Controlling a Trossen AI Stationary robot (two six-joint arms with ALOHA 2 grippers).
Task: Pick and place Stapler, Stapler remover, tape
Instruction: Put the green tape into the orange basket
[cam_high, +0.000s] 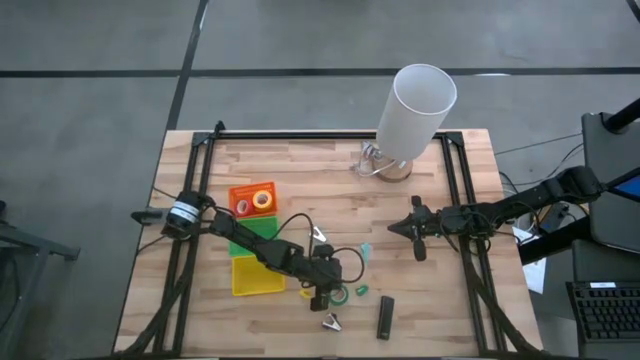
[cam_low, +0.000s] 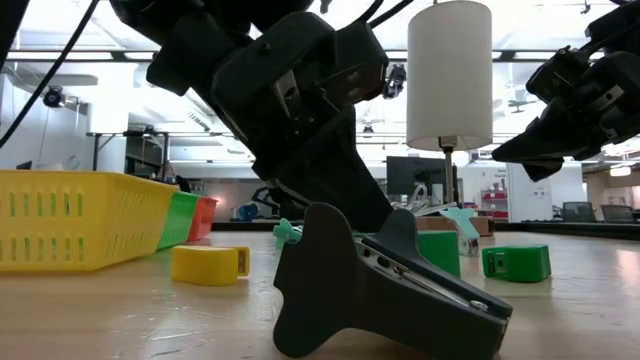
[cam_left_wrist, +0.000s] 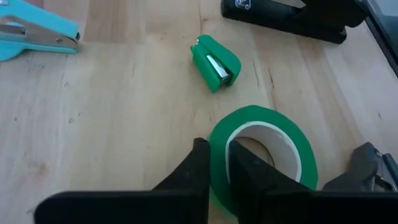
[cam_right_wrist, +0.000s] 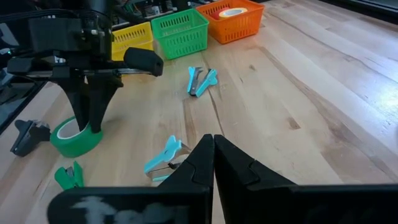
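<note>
Brightness: even, fairly bright indoor light on the pale wooden table top (cam_high: 330, 190).
Source: ceiling strip lights glow in the low view, behind the tall white cylindrical lamp shade (cam_low: 449, 75).
Shadows: soft and short; a faint one lies under the green ring-shaped tape roll (cam_left_wrist: 264, 155).
Backlight: in the low view the arms read as dark silhouettes.
Focus: in the wrist views the near black fingers (cam_right_wrist: 205, 168) are blurred.
Glare: a pale sheen on the wood at the right of the right wrist view.

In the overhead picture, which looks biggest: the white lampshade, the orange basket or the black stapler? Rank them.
1. White lampshade, though it stands taller, nearer the camera, which may inflate it.
2. Orange basket.
3. Black stapler, clearly smallest.
</note>
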